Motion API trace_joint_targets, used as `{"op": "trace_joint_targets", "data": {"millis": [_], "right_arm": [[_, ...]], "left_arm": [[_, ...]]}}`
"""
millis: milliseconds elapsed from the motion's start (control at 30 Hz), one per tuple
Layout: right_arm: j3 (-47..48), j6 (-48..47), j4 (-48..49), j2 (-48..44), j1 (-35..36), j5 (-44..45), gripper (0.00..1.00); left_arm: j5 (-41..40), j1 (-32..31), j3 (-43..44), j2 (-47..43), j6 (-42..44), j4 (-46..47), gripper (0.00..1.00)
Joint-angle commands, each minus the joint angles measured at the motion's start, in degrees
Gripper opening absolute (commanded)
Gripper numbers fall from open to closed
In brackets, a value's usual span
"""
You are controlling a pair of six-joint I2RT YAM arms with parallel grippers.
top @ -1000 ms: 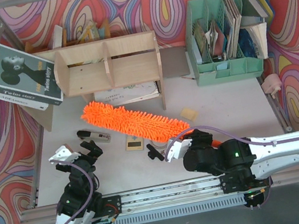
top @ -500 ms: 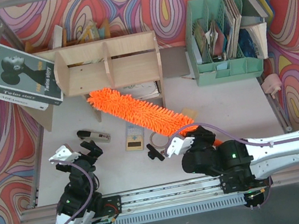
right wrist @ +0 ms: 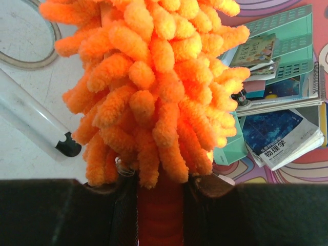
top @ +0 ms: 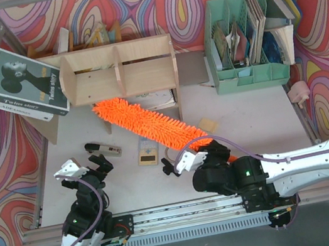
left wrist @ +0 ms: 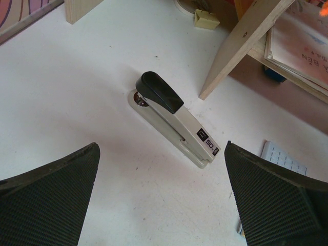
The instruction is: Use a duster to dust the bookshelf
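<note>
The light plywood bookshelf (top: 118, 71) stands at the back left, its three compartments facing me. The orange fluffy duster (top: 142, 124) slants from my right gripper (top: 211, 150) up to the left, and its tip reaches the shelf's lower front edge near the left leg. In the right wrist view my gripper (right wrist: 160, 207) is shut on the orange handle, with the duster's fluffy head (right wrist: 148, 87) filling the frame above it. My left gripper (top: 87, 168) is open and empty at the front left; in its wrist view the stapler shows between the fingers.
A cream and black stapler (top: 104, 149) (left wrist: 177, 120) lies just beyond the left gripper. A small calculator (top: 147, 152), a tape ring (right wrist: 25, 31) and a pen-like tool (top: 171, 167) lie near the duster. A mint-green organiser (top: 245, 38) stands back right. Magazines (top: 13, 76) lean at the left.
The right arm has swung the duster head up from the table middle to the shelf's lower edge, then shifted a little left. The left arm has not moved.
</note>
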Motion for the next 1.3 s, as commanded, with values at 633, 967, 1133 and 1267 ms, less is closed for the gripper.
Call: {"op": "trace_joint_targets", "data": {"millis": [633, 967, 1133, 1267], "right_arm": [[17.9, 39.9, -24.2, 17.5, -1.1, -2.2, 0.0], [28.5, 68.6, -39.8, 27.2, 0.3, -0.1, 0.0], [31.1, 78.5, -39.4, 28.7, 1.3, 2.2, 0.0], [32.6, 86.8, -37.9, 30.1, 3.2, 3.4, 0.0]], "left_arm": [[-0.3, -0.1, -1.0, -0.4, 0.3, 1.0, 0.98], [-0.3, -0.1, -1.0, -0.4, 0.3, 0.9, 0.98], [-0.3, 0.0, -1.0, -0.6, 0.3, 0.9, 0.98], [-0.3, 0.0, -1.0, -0.5, 0.3, 0.9, 0.98]]}}
